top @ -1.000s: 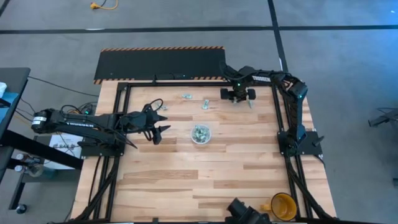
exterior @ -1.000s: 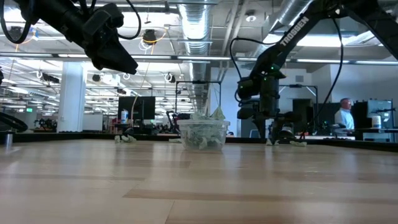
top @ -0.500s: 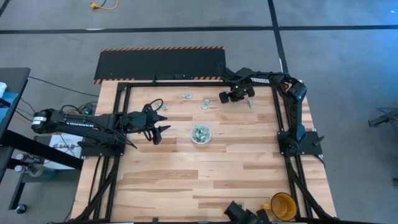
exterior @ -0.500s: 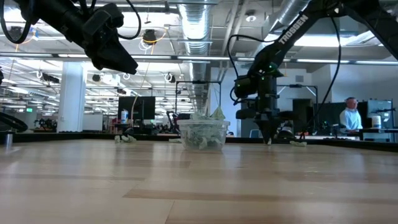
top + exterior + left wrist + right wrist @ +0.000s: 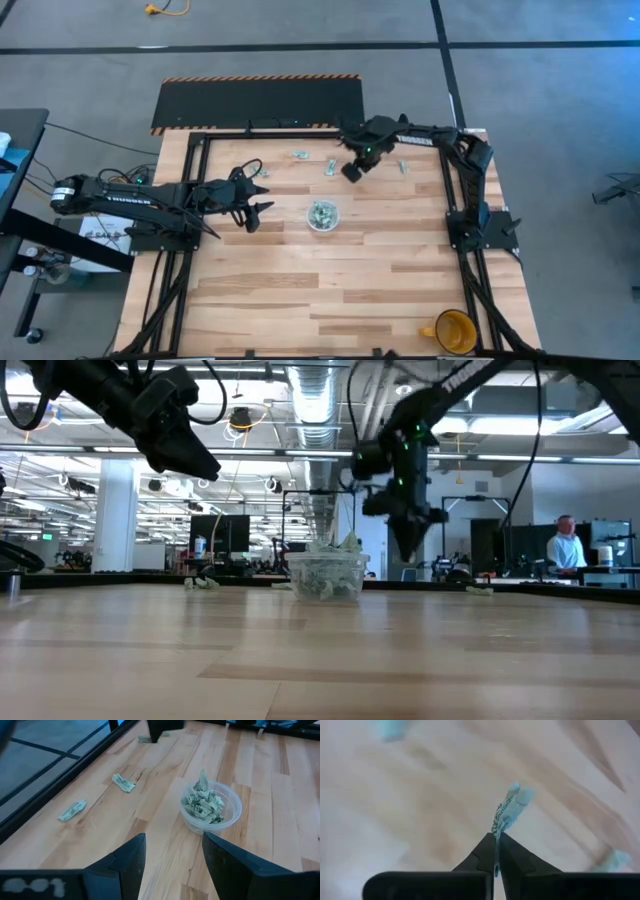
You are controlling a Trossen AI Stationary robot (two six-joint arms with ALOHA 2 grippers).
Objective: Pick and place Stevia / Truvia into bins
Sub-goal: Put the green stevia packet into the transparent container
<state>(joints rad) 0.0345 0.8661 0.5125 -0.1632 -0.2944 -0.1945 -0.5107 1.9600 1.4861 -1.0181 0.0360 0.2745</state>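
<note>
- Left gripper (image 5: 262, 196) hangs above the table left of the cup (image 5: 322, 215), fingers part open, nothing between them. You can leave it parked.
- Cup sits mid-table, already heaped with sachets (image 5: 202, 805); one stands up above the rim. Your drop has to clear that one.
- Loose sachets left at the far edge: two (image 5: 299, 155) far-left of the cup, one (image 5: 330, 167) just beside the right gripper, one (image 5: 403, 166) further right.
- Right gripper (image 5: 351, 171) is pinched tight on a sachet (image 5: 507, 807), held by one end, the rest standing up past the fingertips.
- Right arm reaches in from the right edge along the far side, wrist tipped down, gripper raised off the table, far-right of the cup.
- Thin grip, so carry slow, no jerks. Centre over the cup, come down near the rim, then release; it's light paper and probably drifts if dropped high.
</note>
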